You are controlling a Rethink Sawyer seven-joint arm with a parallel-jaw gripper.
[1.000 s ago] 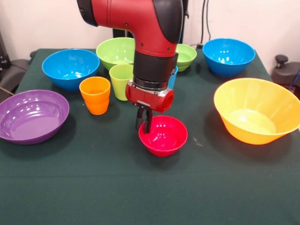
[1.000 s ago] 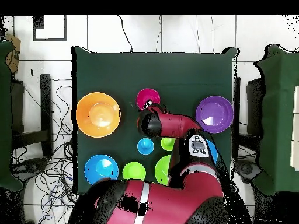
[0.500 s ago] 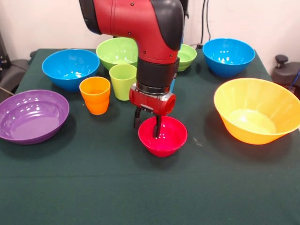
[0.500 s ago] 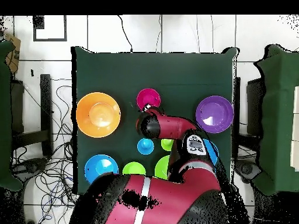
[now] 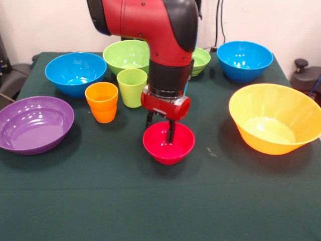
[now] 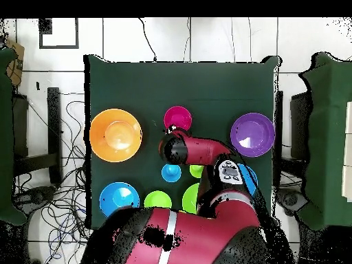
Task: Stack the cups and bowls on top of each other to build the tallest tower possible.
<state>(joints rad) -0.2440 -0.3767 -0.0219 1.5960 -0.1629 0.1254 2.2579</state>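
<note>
Since a second ago the gripper point(image 5: 160, 129) has opened wider, and its fingers now straddle the far rim of the small red bowl point(image 5: 168, 143), one inside and one outside. The bowl, under the gripper, has slid a little toward the purple bowl's side of the table.

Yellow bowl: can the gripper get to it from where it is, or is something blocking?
Probably yes. The gripper sits at the red bowl, astride its rim; only bare cloth lies between it and the yellow bowl.
</note>
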